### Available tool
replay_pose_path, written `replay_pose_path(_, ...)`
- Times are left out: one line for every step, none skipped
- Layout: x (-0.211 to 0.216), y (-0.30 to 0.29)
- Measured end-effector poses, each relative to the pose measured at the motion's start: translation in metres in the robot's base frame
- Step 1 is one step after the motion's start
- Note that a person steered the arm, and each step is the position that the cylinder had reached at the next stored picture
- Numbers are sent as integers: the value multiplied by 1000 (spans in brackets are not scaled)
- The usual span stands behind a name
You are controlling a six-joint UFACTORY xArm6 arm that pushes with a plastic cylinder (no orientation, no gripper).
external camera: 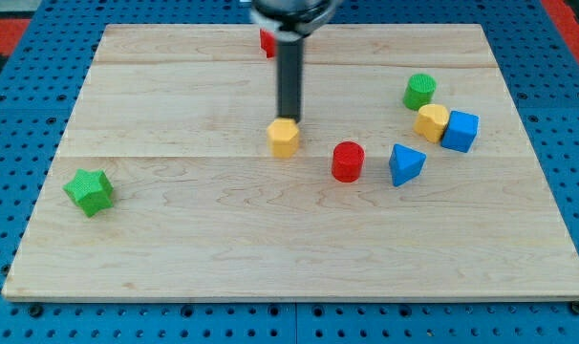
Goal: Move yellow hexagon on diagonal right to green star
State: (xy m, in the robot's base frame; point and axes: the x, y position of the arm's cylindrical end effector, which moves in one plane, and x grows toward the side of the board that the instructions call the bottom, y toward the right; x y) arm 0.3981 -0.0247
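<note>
Rod inspection first: my arm carries no fingers, so there is nothing to report as spread, pressed together or pinching; it ends in a straight dark rod. My tip (291, 118) stands upright at the top edge of the yellow hexagon (284, 138), on the side toward the view's top, and appears to touch it. I cannot confirm firm contact from this one view.

Task item: the yellow hexagon sits flat on the desk (270, 248), near the middle of the board and a little toward the view's top. It is a squat block with no clear long axis; its flat face is up, and I cannot tell which way its corners point.

Reference item: the green star (89, 191) lies near the view's left edge of the desk, well apart from the hexagon and lower in the view.

Other items noted:
- Red cylinder (348, 161), near the hexagon on the view's right, not touching it.
- Blue triangular block (405, 163), just beside the red cylinder on the view's right.
- Blue cube (460, 131), touching a second yellow block (431, 122), rounded, shape unclear.
- Green cylinder (419, 92), just above that yellow block.
- Red block (267, 42) at the view's top, partly hidden by the arm; shape not determinable.
</note>
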Motion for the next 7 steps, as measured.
replay_pose_path(3, 22)
replay_pose_path(0, 64)
replay_pose_path(44, 30)
replay_pose_path(48, -65)
replay_pose_path(48, -127)
replay_pose_path(42, -91)
replay_pose_path(61, -45)
